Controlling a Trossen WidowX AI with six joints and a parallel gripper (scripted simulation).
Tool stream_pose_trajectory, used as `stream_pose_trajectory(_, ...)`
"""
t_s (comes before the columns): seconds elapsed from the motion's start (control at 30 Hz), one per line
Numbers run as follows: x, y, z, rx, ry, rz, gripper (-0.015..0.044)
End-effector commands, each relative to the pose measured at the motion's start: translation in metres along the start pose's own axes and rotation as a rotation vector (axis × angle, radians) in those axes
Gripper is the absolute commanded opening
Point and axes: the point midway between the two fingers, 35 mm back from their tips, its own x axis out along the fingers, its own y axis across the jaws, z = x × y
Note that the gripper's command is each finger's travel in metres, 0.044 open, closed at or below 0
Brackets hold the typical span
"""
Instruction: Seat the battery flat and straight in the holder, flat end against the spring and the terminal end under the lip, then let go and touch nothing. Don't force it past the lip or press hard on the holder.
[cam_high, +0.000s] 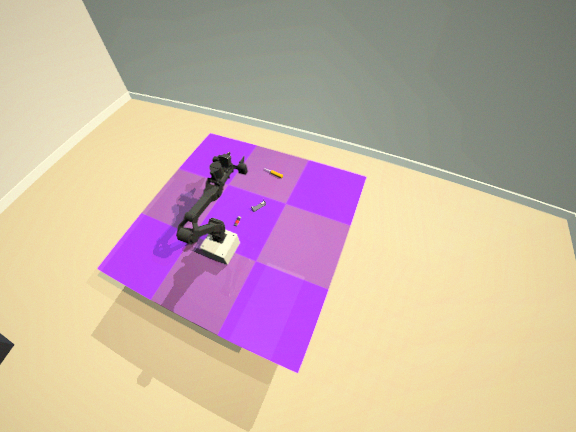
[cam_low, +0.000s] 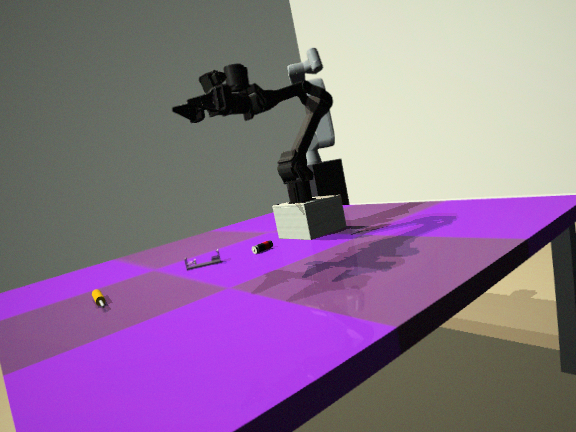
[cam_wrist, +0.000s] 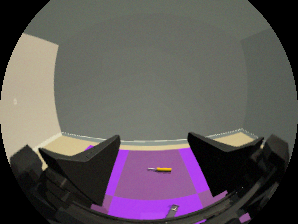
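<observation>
The battery (cam_high: 237, 221) (cam_low: 262, 247), black with a red part and a silvery end, lies on its side on the table just in front of the arm's base. The holder (cam_high: 258, 206) (cam_low: 204, 265) (cam_wrist: 173, 210) is a narrow grey tray with raised ends. It stands on the table beyond the battery, apart from it, and looks empty. Which end carries the spring or the lip is too small to tell. My gripper (cam_high: 236, 157) (cam_low: 185, 114) (cam_wrist: 154, 137) is open and empty, high above the table and pointing roughly level. The battery is not visible in the wrist view.
A screwdriver (cam_high: 276, 174) (cam_low: 98, 297) (cam_wrist: 164, 169) with a yellow handle lies on the table beyond the holder. The checkered purple table (cam_high: 320, 320) (cam_low: 200, 350) carries the arm's pale base block (cam_high: 226, 248) (cam_low: 292, 222). A grey arm-like shape (cam_low: 325, 127) stands behind my arm.
</observation>
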Motion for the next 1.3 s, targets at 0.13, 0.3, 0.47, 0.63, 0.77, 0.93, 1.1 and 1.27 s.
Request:
stream_pose_trajectory(0.13,0.013,-0.001,-0.098,-0.023,0.361,0.000,0.0269)
stream_pose_trajectory(0.3,-0.008,-0.003,-0.195,-0.044,0.750,0.008,0.0235)
stream_pose_trajectory(0.47,-0.069,-0.004,-0.285,-0.060,1.209,0.030,0.0235)
stream_pose_trajectory(0.63,-0.142,-0.005,-0.330,-0.064,1.605,0.060,0.0235)
stream_pose_trajectory(0.77,-0.143,-0.005,-0.331,-0.064,1.612,0.060,0.0235)
stream_pose_trajectory(0.93,-0.143,-0.005,-0.333,-0.064,1.612,0.060,0.0235)
stream_pose_trajectory(1.1,-0.142,-0.005,-0.341,-0.064,1.612,0.060,0.0235)
stream_pose_trajectory(1.27,-0.142,-0.005,-0.350,-0.064,1.612,0.060,0.0235)
